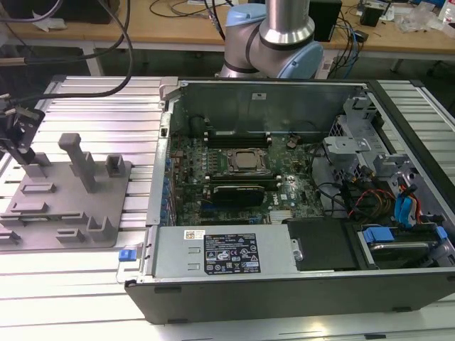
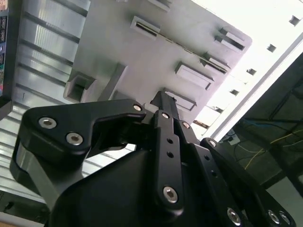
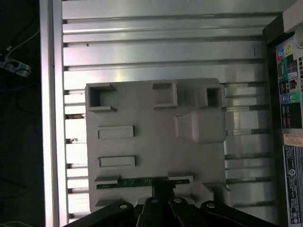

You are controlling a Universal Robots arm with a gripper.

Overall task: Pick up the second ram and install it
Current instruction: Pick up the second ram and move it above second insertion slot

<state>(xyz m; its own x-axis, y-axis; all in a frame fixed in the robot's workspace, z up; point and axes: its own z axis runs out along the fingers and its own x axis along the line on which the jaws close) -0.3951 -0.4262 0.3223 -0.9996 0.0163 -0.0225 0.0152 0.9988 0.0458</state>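
Observation:
The second ram (image 3: 124, 183) is a thin green stick lying on edge in a slot of the grey fixture plate (image 3: 156, 142). In the first wrist view my black gripper (image 3: 163, 188) has its fingertips drawn together above the plate, and the ram still sits in its slot. At the exterior view's far left the gripper (image 1: 28, 162) points down onto the fixture plate (image 1: 67, 217). The second wrist view shows the gripper (image 2: 163, 101) with its fingers folded in above the plate's blocks.
The open computer case (image 1: 284, 284) sits at the exterior view's right of the plate, with its motherboard (image 1: 234, 177) and long black slots (image 1: 238, 136) exposed. Grey posts (image 1: 77, 156) stand up from the plate. The ribbed aluminium table (image 1: 106, 99) lies around it.

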